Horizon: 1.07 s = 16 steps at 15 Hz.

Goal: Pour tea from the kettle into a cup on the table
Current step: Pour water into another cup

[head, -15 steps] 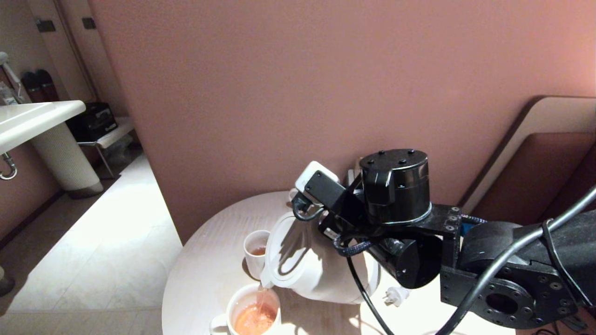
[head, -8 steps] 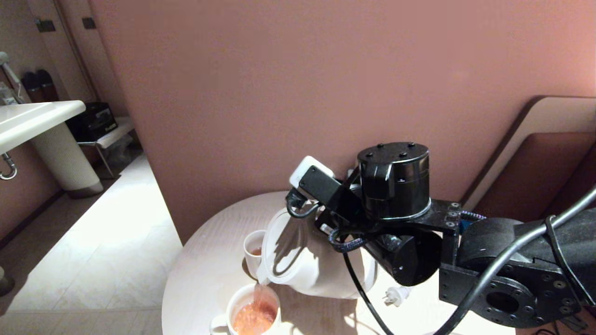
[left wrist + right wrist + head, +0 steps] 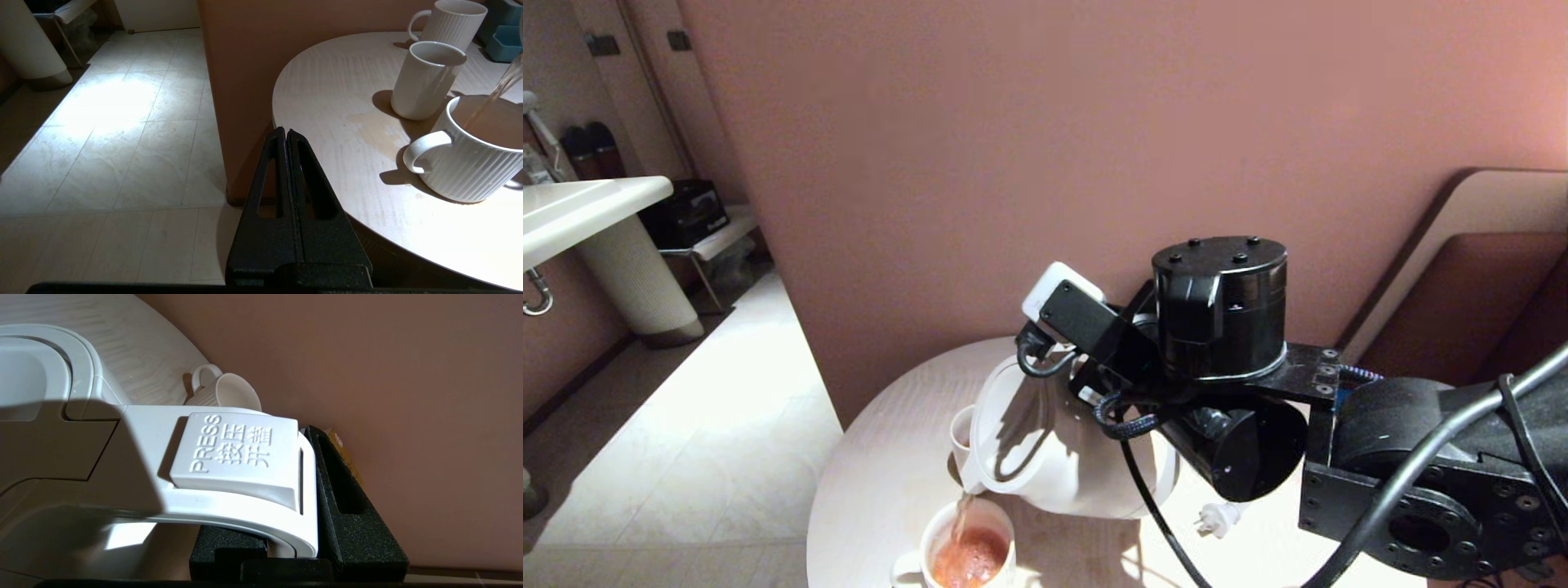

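The white kettle [image 3: 1054, 461] hangs tilted over the round pale table [image 3: 882, 490], spout down to the left. A thin stream of orange-brown tea [image 3: 961, 510] falls into the ribbed white cup [image 3: 968, 549] at the table's near edge; the cup holds tea. My right gripper [image 3: 282, 490] is shut on the kettle's handle [image 3: 237, 453], just behind the PRESS button, one black finger [image 3: 347, 490] on each side. The left wrist view shows the same cup [image 3: 470, 163] and stream [image 3: 496, 92]. My left gripper [image 3: 285, 132] is shut and empty, low beside the table's left edge.
A tall white mug [image 3: 425, 81] with a little tea stands just behind the ribbed cup, and another ribbed cup [image 3: 449, 22] sits near the wall. A wet stain [image 3: 376, 130] marks the tabletop. A white plug [image 3: 1217, 516] lies under the arm. The brown wall [image 3: 1013, 204] is close behind.
The right arm has raised the kettle and tipped it further, shifting it slightly left. The stream keeps running and the tea in the cup looks darker and fuller.
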Tool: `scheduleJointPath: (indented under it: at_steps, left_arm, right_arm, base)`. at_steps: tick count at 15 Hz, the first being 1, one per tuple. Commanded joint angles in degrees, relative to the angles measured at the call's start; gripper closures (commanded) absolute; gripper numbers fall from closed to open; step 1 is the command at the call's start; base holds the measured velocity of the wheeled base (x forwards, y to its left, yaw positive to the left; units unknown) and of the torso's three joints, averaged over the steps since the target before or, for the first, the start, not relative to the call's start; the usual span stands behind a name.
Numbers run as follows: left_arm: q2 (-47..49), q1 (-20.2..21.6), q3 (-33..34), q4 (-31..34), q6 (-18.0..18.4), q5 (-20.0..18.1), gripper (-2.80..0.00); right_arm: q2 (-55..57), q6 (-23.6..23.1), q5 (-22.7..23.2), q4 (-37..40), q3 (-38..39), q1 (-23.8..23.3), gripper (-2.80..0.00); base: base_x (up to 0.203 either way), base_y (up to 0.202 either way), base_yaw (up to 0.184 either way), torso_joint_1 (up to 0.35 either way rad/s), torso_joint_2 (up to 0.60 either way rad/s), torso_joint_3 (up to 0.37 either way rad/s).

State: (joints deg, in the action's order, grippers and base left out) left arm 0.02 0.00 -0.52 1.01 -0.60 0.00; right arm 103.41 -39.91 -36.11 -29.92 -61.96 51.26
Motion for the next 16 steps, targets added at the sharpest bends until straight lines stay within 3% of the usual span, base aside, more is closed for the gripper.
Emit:
scheduleJointPath:
  at_steps: [1, 4, 7, 13, 16]
  left_arm:
    - [0.00, 0.00, 0.00, -0.05, -0.02, 0.00, 0.00]
    - [0.06, 0.00, 0.00, 0.04, -0.02, 0.00, 0.00]
    - [-0.02, 0.00, 0.00, -0.04, -0.02, 0.00, 0.00]
    - [0.06, 0.00, 0.00, -0.02, -0.02, 0.00, 0.00]
    - [-0.01, 0.00, 0.00, 0.04, -0.02, 0.00, 0.00]
  right_arm:
    - [-0.73, -0.26, -0.38, 0.61, 0.00, 0.07, 0.00]
    - [-1.37, 0.66, -1.42, 1.86, 1.35, 0.33, 0.00]
    - [-1.29, 4.87, -1.37, 1.55, 4.06, 0.31, 0.00]
    - [-0.84, 18.37, -1.31, 1.18, 8.84, 0.32, 0.00]
    - [-1.14, 27.47, -1.50, 1.18, 11.56, 0.30, 0.00]
  base:
    - [0.000, 0.000, 0.000, 0.000, 0.00, 0.000]
    - [0.000, 0.000, 0.000, 0.000, 0.00, 0.000]
    - [0.000, 0.000, 0.000, 0.000, 0.00, 0.000]
    - [0.000, 0.000, 0.000, 0.000, 0.00, 0.000]
    - [0.000, 0.000, 0.000, 0.000, 0.00, 0.000]
